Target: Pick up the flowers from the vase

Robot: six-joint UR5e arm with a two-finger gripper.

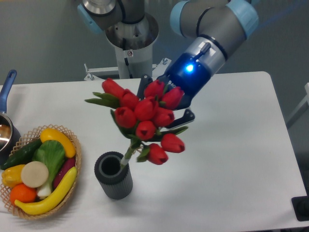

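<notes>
The flowers [143, 117], a bunch of red tulip buds with green leaves, hang tilted above the table, wider than the vase. My gripper [166, 104] is shut on them from the right, its fingers mostly hidden behind the buds. A green stem end [127, 154] still reaches down to the rim of the vase [113, 175], a small dark grey ribbed cylinder standing upright below and left of the bunch. Its round mouth is now visible.
A wicker basket [76, 150] with toy vegetables and fruit sits at the front left, close to the vase. A dark pot with a blue handle [7, 84] is at the left edge. The arm's base [130, 43] stands behind the table.
</notes>
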